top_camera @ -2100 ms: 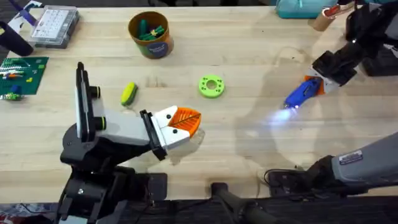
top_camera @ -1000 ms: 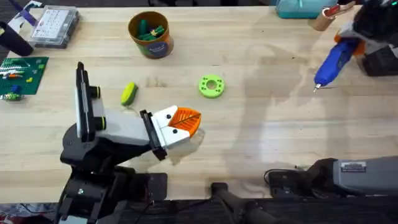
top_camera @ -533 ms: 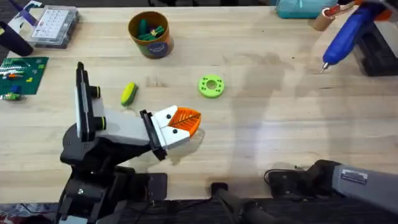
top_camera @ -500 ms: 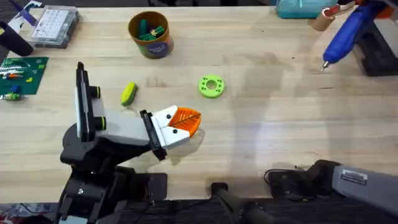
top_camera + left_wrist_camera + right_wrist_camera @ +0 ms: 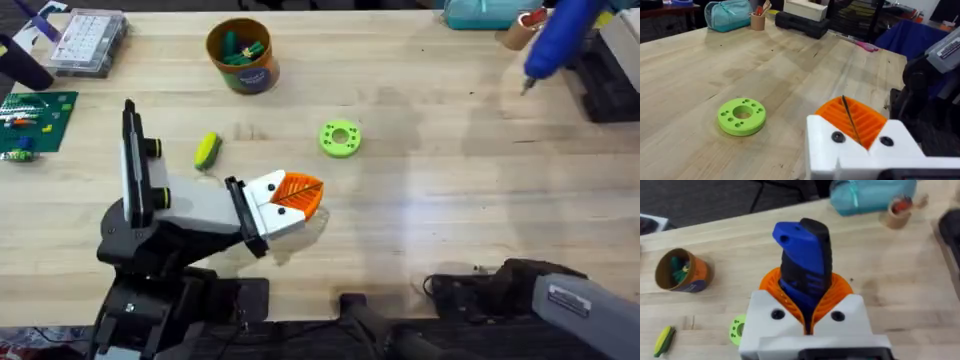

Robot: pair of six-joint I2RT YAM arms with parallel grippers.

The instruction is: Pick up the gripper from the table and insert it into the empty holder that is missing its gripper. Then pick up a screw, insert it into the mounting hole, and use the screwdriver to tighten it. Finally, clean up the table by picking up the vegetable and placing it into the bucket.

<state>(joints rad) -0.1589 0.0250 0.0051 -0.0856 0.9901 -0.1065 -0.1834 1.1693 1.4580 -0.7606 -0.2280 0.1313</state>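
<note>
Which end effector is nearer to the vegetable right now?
The left. The left end effector rests on the table just beside the vegetable, shut on nothing. The right end effector is raised at the far right corner, clamping the screwdriver.

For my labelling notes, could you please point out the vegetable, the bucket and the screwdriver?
vegetable [image 5: 207, 150], overhead view, middle of its yellow top.
bucket [image 5: 251, 76], overhead view, blue band on its side.
screwdriver [image 5: 805, 265], right wrist view, blue body.

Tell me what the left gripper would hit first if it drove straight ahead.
Probably nothing close: the left gripper points past the green ring, which sits off to one side, over bare table. Depth is uncertain.
</note>
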